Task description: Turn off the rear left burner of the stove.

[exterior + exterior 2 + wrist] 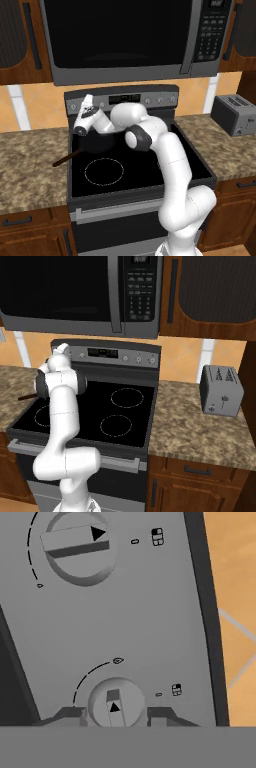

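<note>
- Stove (pixel 80 172) sits between two stone counters, under the microwave (pixel 125 40); its rear left burner lies at the back left of the black glass, mostly hidden behind our arm and a dark pan (pixel 92 142) with a brown handle.
- We have the gripper (pixel 115 714) raised to the left end of the back panel (pixel 130 627), also seen from the left base view (pixel 86 106).
- In the hand view our two fingertips (pixel 67 714) stand apart, one on each side of the near knob (pixel 116 704), framing it; we cannot tell whether they press it yet.
- A second knob (pixel 77 547) sits farther along the panel, well apart from the fingers.
- We judge the reach done and the grip about to happen; the twist to off is left.
- Which knob serves the rear left burner we cannot read with certainty from the small icons.
</note>
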{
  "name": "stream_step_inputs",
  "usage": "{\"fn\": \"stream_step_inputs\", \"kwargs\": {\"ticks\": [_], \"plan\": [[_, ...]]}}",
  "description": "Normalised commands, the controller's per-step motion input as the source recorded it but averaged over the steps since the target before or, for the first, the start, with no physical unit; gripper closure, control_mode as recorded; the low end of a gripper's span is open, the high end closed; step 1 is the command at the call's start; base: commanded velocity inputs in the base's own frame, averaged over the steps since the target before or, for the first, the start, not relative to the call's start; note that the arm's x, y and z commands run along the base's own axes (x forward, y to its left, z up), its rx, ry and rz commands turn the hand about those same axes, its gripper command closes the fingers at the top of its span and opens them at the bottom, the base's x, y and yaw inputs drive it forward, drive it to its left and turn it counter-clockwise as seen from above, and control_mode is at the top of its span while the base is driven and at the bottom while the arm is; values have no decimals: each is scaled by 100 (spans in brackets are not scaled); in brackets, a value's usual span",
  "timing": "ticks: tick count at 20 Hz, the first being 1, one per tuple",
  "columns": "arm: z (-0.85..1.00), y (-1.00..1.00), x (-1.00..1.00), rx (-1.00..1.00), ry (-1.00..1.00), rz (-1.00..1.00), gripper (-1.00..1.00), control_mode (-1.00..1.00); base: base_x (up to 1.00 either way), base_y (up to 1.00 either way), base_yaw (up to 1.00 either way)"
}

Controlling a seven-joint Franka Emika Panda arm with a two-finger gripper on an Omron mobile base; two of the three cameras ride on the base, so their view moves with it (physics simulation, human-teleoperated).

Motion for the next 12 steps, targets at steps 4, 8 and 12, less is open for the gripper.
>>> {"fn": "stream_step_inputs", "kwargs": {"ticks": [4, 8, 12], "plan": [[10, -6, 0, 46, -9, 5, 100, -100, 0, 0, 0], [9, -6, 0, 46, -9, 5, 100, -100, 0, 0, 0], [8, -6, 0, 46, -9, 4, 100, -100, 0, 0, 0]]}}
